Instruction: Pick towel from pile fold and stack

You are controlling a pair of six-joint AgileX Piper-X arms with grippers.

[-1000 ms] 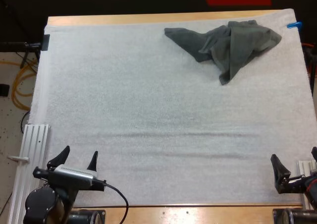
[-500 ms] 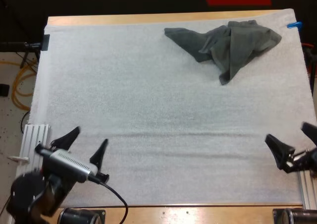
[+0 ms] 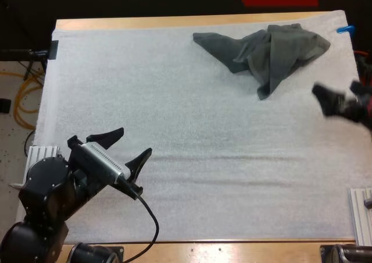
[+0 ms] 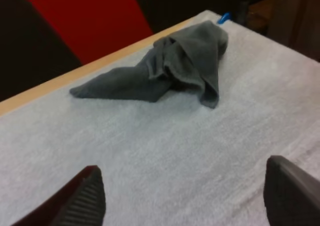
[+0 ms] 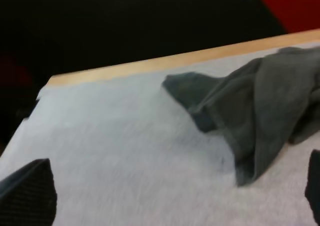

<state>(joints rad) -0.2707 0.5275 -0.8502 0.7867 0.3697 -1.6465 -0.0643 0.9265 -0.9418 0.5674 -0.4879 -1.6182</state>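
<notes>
So the crumpled towel is sat up at the far right corner of the surface, close to the far edge. Its long axis is laid roughly along that edge, with a thin tail pointed toward the left edge and a flap dropped toward the near side.

The right hand is seen by the right edge, just on the near side of the towel, fingers spread wide and nothing held. The left hand is parked toward the near left corner, well apart from the towel, also spread open and empty.

The right hand is clearly the nearer one, so a short reach toward the far edge and a bit leftward is probably what's needed. Loads of bare mat is left across the middle and near side, so room for folding shouldn't be a problem.
</notes>
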